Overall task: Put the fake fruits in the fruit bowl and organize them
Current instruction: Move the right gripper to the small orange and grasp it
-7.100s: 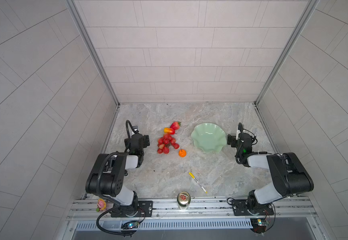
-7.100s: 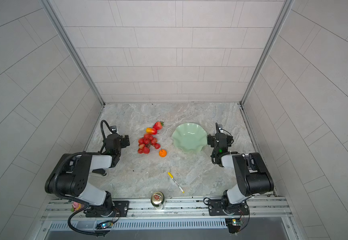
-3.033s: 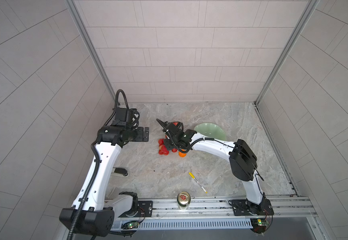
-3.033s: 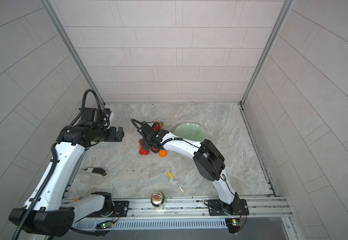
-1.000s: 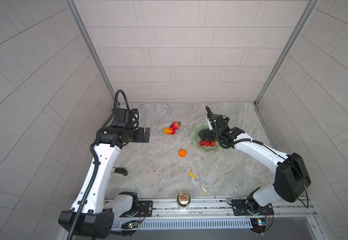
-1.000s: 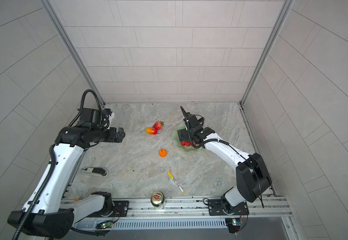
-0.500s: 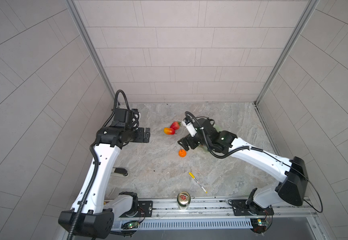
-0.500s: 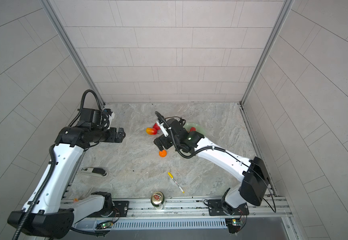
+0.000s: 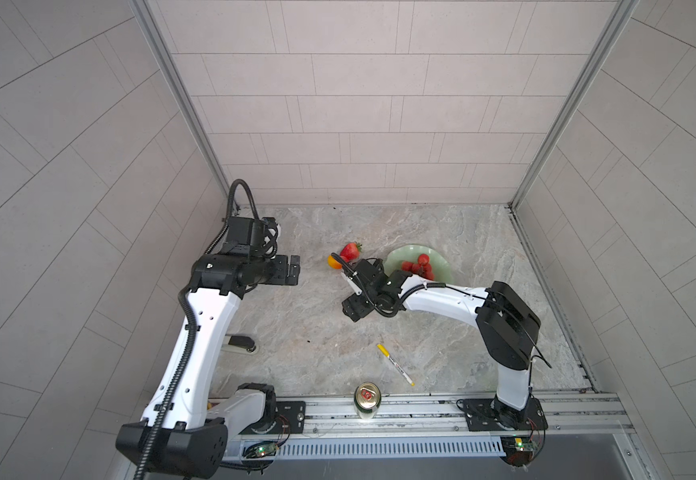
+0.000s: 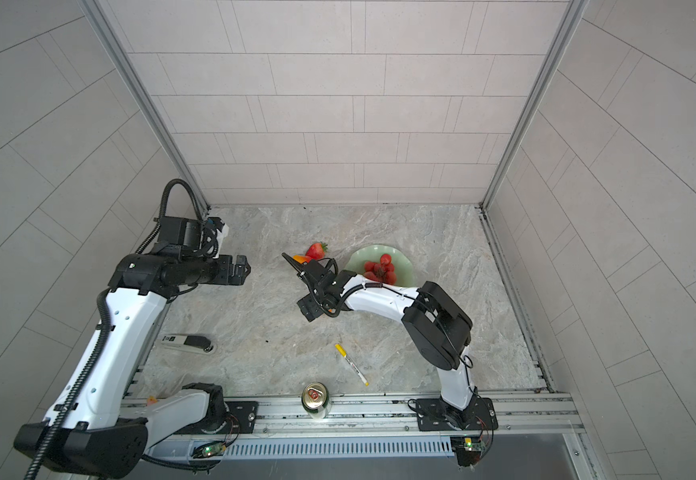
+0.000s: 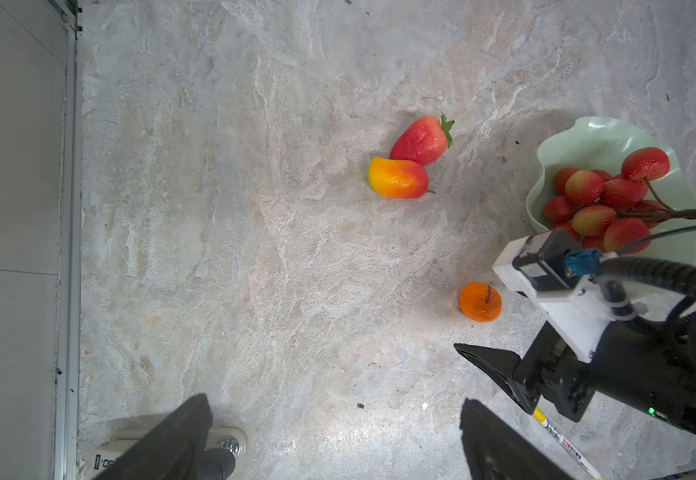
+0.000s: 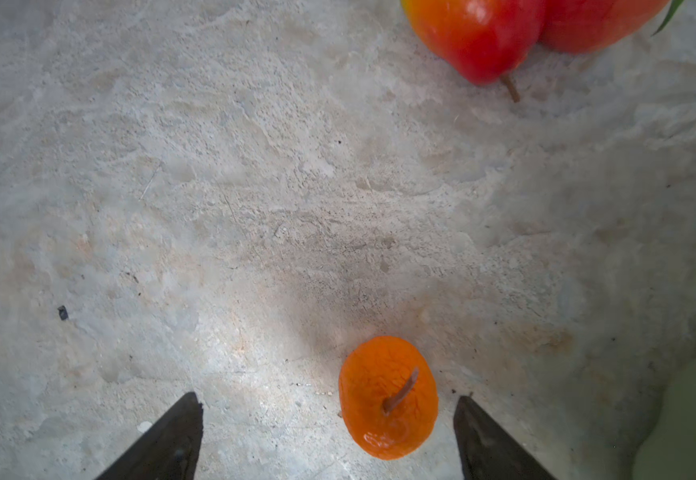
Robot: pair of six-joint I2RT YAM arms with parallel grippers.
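Since the small orange (image 12: 387,399) looks light, rigid and slick, the spread right claw (image 12: 325,419) around it should pinch its round sides, not the stem.

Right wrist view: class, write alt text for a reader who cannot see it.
A small orange with a brown stem sits on a marble table between the open tips of the right claw, touching neither. Farther ahead a red-yellow fruit and a strawberry lie touching; a green bowl edges into one corner.
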